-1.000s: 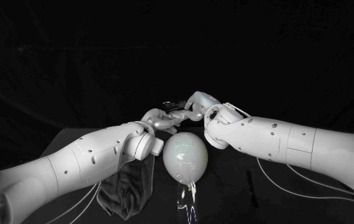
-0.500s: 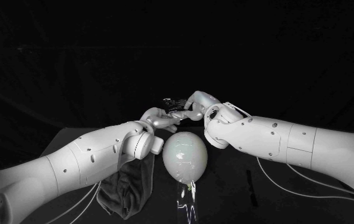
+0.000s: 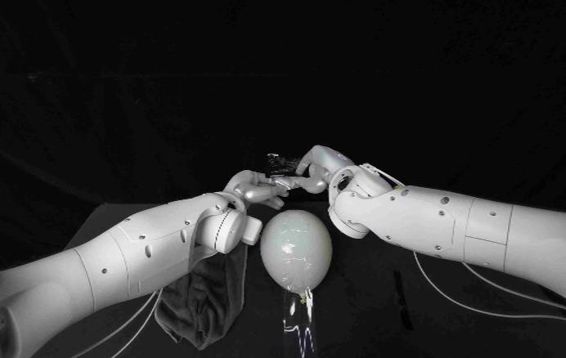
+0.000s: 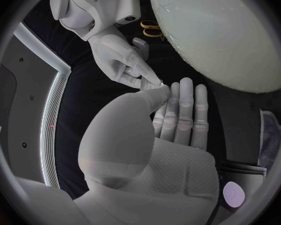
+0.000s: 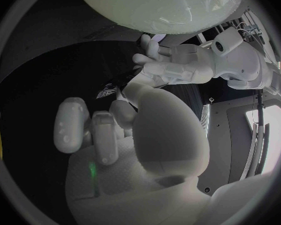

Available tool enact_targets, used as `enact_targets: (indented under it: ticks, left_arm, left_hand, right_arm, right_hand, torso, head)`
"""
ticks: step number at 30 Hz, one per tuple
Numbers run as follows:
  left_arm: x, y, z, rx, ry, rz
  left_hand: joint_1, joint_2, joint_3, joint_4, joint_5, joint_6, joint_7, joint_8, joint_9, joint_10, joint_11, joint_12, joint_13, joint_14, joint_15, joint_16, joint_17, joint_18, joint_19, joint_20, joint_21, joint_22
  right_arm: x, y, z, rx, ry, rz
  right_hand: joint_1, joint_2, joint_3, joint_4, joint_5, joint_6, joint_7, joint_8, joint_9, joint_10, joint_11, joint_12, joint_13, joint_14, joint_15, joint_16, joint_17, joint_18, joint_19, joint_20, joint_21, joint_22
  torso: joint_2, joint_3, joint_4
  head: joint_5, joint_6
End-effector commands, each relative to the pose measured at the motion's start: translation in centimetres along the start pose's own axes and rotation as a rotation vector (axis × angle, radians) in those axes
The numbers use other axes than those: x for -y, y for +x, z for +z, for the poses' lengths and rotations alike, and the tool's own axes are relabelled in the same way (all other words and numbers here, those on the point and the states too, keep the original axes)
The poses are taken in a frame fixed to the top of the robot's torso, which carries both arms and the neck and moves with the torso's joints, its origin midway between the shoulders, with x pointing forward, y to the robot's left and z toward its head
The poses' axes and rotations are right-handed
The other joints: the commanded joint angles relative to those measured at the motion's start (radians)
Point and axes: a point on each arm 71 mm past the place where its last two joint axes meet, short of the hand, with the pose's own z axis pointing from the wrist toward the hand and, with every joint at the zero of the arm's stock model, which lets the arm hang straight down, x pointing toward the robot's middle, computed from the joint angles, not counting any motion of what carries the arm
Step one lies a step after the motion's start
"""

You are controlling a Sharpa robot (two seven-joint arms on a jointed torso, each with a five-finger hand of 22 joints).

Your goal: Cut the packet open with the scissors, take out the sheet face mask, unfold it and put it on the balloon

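1. Left wrist view: the left hand (image 4: pixel 172 135) is stretching its fingers (image 4: pixel 185 100) out straight, its thumb tip touching a fingertip of the right hand (image 4: pixel 118 55). I cannot tell whether either is grasping anything.
2. A small dark scrap (image 3: pixel 280 162) is showing just above them.
3. The balloon (image 3: pixel 295 248) is lying near the middle of the worktop (image 3: pixel 366 301), between both forearms.
4. A dark cloth (image 3: pixel 207 305) is lying toward the near left corner.

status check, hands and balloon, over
Left hand and right hand touch fingertips beyond the balloon. Something small between them, can't identify. Dark cloth lies under left arm.
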Motion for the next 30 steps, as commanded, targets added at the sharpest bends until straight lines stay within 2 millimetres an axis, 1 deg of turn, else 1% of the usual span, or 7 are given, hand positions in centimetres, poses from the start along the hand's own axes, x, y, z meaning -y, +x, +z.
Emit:
enact_targets:
  ticks: [1,7,11,24,27,29,30]
  left_arm:
    - [0.22,-0.13,0.03,0.007,0.013,-0.02]
    - [0.09,-0.22,0.04,0.008,-0.002,-0.018]
    - [0.03,-0.25,0.05,0.009,-0.009,-0.017]
    - [0.0,-0.28,0.03,0.012,-0.012,-0.016]
    - [0.02,-0.26,0.01,0.011,-0.01,-0.017]
    - [0.04,-0.25,0.0,0.009,-0.008,-0.019]
    - [0.06,-0.25,-0.01,0.008,-0.006,-0.02]
  left_hand:
    - [-0.024,-0.002,0.015,0.002,0.005,0.009,0.003,0.008,-0.001,0.01,0.002,-0.007,0.0,0.003,0.0,0.006,0.0,0.0,-0.01,0.002,0.007,0.003]
    - [-0.054,-0.01,0.023,0.012,0.005,0.009,0.001,0.01,0.001,0.014,0.002,-0.01,0.001,0.004,0.002,0.011,0.001,0.001,-0.013,0.008,0.004,0.002]
    - [-0.096,-0.022,0.016,0.037,0.005,0.01,-0.003,0.016,0.005,0.019,0.0,-0.012,0.001,0.007,0.002,0.018,0.003,0.003,-0.014,0.018,-0.01,-0.009]
    - [-0.116,-0.018,0.026,0.052,0.006,-0.003,-0.003,0.02,0.01,0.015,0.0,-0.02,0.0,0.003,0.001,0.026,0.006,0.013,-0.004,0.029,-0.032,-0.028]
    - [-0.12,-0.027,0.024,0.052,0.005,-0.008,0.0,0.02,0.011,0.011,0.003,-0.023,0.0,0.001,0.003,0.028,0.006,0.016,-0.001,0.033,-0.039,-0.034]
    - [-0.125,-0.041,0.017,0.052,0.004,-0.017,0.006,0.016,0.01,0.003,0.006,-0.028,-0.001,-0.001,0.005,0.028,0.006,0.016,-0.001,0.034,-0.042,-0.037]
    - [-0.128,-0.057,0.007,0.048,0.005,-0.035,0.013,0.008,0.007,-0.005,0.011,-0.032,-0.001,-0.003,0.008,0.03,0.007,0.017,0.0,0.037,-0.048,-0.042]
  right_arm:
    - [-0.23,-0.03,-0.18,0.001,-0.022,0.0]
    - [-0.27,-0.18,-0.38,0.017,-0.031,0.011]
    - [-0.32,-0.23,-0.49,0.025,-0.036,0.017]
    - [-0.34,-0.23,-0.59,0.022,-0.037,0.018]
    - [-0.3,-0.23,-0.57,0.022,-0.035,0.017]
    - [-0.26,-0.24,-0.55,0.022,-0.034,0.017]
    - [-0.23,-0.25,-0.54,0.022,-0.032,0.016]
  right_hand:
    - [-0.008,0.003,0.005,0.002,0.005,0.005,-0.002,0.084,0.086,0.181,-0.066,0.332,0.629,0.116,-0.026,0.006,0.233,0.02,0.001,-0.001,0.003,0.041]
    - [-0.008,0.003,0.005,0.002,0.005,0.005,-0.002,0.084,0.086,0.181,-0.066,0.332,0.629,0.116,-0.026,0.006,0.233,0.02,0.001,-0.001,0.003,0.041]
    - [-0.008,0.003,0.005,0.002,0.005,0.005,-0.002,0.084,0.086,0.181,-0.066,0.332,0.629,0.116,-0.026,0.006,0.233,0.02,0.001,-0.001,0.003,0.041]
    - [-0.008,0.003,0.005,0.002,0.005,0.005,-0.002,0.084,0.086,0.181,-0.066,0.332,0.629,0.116,-0.026,0.006,0.233,0.02,0.001,-0.001,0.003,0.041]
    - [-0.008,0.003,0.005,0.002,0.005,0.005,-0.002,0.084,0.086,0.181,-0.066,0.332,0.629,0.116,-0.026,0.006,0.233,0.02,0.001,-0.001,0.003,0.041]
    - [-0.008,0.003,0.005,0.002,0.005,0.005,-0.002,0.084,0.086,0.181,-0.066,0.332,0.629,0.116,-0.026,0.006,0.233,0.02,0.001,-0.001,0.003,0.041]
    - [-0.008,0.003,0.005,0.002,0.005,0.005,-0.002,0.084,0.086,0.181,-0.066,0.332,0.629,0.116,-0.026,0.006,0.233,0.02,0.001,-0.001,0.003,0.041]
  torso:
    - [0.0,0.0,0.0]
    - [0.0,0.0004,0.0008]
    - [0.0,0.0002,0.001]
    - [0.0,-0.0001,0.0008]
    - [0.0,-0.0001,0.001]
    - [0.0,-0.0001,0.001]
    - [0.0,0.0,0.0011]
  head:
    - [0.0,0.0]
    - [0.0,0.0]
    - [0.0,0.0]
    - [-0.002,-0.001]
    - [-0.003,-0.001]
    - [-0.003,-0.001]
    - [-0.003,-0.001]
